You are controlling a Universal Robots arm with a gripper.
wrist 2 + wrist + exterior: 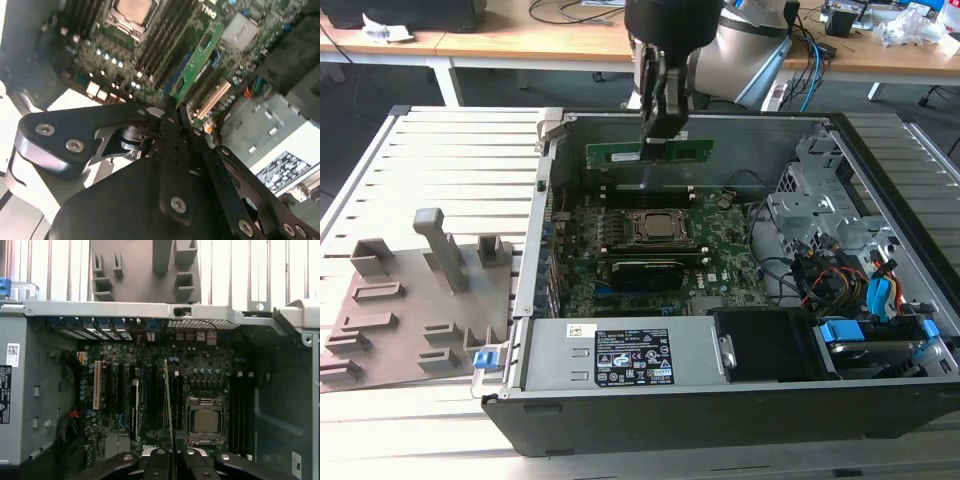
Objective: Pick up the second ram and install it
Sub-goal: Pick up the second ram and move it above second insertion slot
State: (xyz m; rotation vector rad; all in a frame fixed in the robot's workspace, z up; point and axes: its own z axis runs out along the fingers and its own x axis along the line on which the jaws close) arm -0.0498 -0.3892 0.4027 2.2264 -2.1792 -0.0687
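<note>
We see the ram stick (650,152) held on edge, its long side level, in the air over the motherboard (725,250) inside the open computer case (670,425). The jaws are clamped on it, pinching its upper edge near the middle. In both wrist views the green stick (199,60) (167,400) runs out from between the jaws. In the first wrist view we see it edge-on, lined up with the dark slots beside the processor socket (204,417). In the exterior view it hangs beyond that socket, near the case's far wall. A grey holder tray (410,300) lies on the slatted desk (450,150), to the exterior view's left of the case.
</note>
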